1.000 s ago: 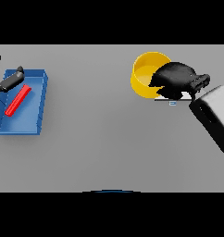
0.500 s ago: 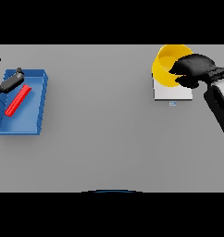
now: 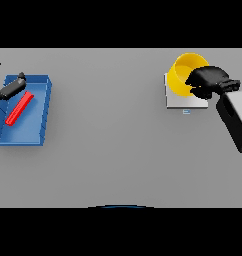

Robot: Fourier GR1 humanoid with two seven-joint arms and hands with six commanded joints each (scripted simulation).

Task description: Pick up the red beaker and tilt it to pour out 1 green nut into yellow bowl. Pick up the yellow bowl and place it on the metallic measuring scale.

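Note:
The yellow bowl [image 3: 184, 72] is over the metallic measuring scale [image 3: 177, 100] at the right. My right hand [image 3: 209, 81] is shut on the bowl's right rim, its fingers curled over the edge. The red beaker [image 3: 19, 108] lies on its side inside the blue tray [image 3: 39, 130] at the far left. My left hand [image 3: 7, 90] hangs over the tray's back left corner with relaxed fingers, holding nothing. I see no green nut.
The blue tray runs along the table's left edge. A small display tab [image 3: 187, 111] sticks out at the scale's front edge. My right forearm [image 3: 235, 119] slants in from the right side.
My right hand carried the yellow bowl to the right and back, from the left side of the scale to above it, then settled slightly lower. The left hand stayed put.

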